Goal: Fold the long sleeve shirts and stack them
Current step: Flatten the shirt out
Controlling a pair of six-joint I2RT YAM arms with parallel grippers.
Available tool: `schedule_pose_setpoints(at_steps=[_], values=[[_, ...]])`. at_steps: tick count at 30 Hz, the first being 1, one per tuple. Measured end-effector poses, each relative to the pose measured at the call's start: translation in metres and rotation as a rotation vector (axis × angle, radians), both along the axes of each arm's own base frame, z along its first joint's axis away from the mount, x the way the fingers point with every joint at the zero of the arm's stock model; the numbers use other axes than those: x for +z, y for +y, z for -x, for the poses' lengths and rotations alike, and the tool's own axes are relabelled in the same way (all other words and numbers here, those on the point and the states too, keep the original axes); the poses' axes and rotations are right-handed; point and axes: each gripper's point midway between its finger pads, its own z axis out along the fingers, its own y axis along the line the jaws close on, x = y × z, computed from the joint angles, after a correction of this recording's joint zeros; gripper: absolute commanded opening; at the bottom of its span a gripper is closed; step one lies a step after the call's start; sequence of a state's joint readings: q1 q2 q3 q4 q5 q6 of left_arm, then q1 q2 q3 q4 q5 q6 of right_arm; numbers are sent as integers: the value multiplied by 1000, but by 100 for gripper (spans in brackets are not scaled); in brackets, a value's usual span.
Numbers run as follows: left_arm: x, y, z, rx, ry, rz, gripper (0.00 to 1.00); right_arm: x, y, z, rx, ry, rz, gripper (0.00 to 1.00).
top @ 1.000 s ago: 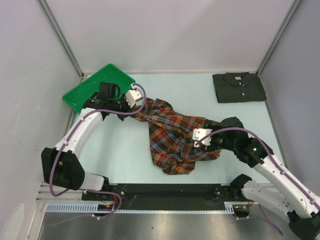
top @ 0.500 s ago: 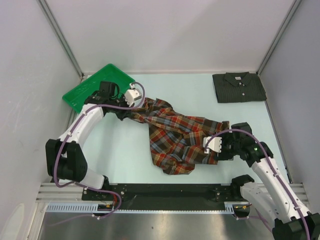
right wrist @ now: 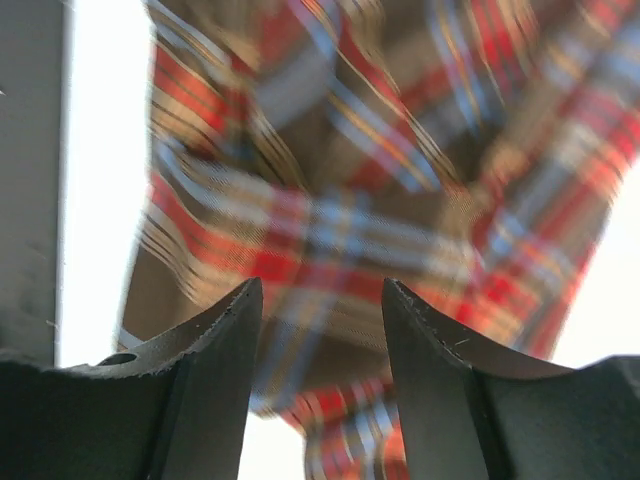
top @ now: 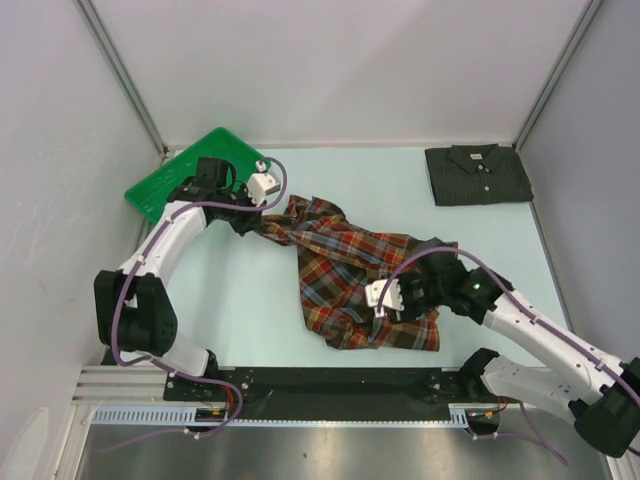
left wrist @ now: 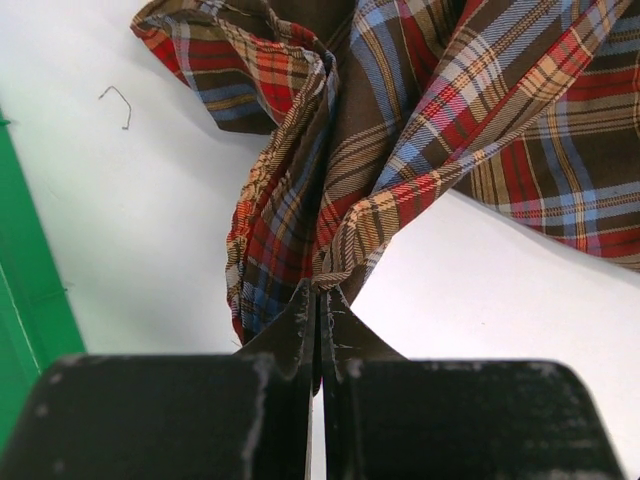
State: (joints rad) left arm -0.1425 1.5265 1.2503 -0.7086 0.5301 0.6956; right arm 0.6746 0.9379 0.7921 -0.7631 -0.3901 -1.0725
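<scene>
The red, brown and navy plaid shirt (top: pixel 350 275) lies crumpled across the middle of the table. My left gripper (top: pixel 262 222) is shut on a bunched edge of it (left wrist: pixel 330 215) at its far left end, beside the green tray. My right gripper (top: pixel 378 312) is open and hovers just over the shirt's near right part; the plaid cloth (right wrist: pixel 330 230) fills its view, blurred, with nothing between the fingers. The plain dark charcoal shirt (top: pixel 477 174) lies folded flat at the back right, collar and buttons up.
A green plastic tray (top: pixel 185 180) sits at the back left, partly under my left arm; its edge also shows in the left wrist view (left wrist: pixel 30 290). Grey walls close in left, right and back. A black rail (top: pixel 330 380) runs along the near edge.
My right gripper has swung left and nearer, over the shirt's near part. My left gripper still holds its end in nearly the same place.
</scene>
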Motion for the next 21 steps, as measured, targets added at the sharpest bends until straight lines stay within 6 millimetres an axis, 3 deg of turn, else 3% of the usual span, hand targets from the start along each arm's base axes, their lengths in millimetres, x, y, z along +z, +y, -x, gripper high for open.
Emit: schedule_pose_setpoints(at_steps=[2, 5, 10, 12, 15, 21], values=[[2, 0, -3, 2, 2, 2, 0, -1, 14, 12, 49, 10, 0, 59], [4, 1, -14, 12, 12, 9, 0, -1, 6, 2, 21, -21, 20, 60], [-2, 14, -43, 73, 55, 30, 0, 0, -56, -44, -150, -126, 86, 60], [-5, 19, -53, 102, 70, 36, 0, -5, -89, -53, -217, -144, 127, 60], [-13, 24, -61, 134, 100, 46, 0, -15, -117, -55, -262, -126, 176, 62], [-26, 23, -62, 159, 151, 61, 0, -25, -110, -47, -222, -59, 155, 67]])
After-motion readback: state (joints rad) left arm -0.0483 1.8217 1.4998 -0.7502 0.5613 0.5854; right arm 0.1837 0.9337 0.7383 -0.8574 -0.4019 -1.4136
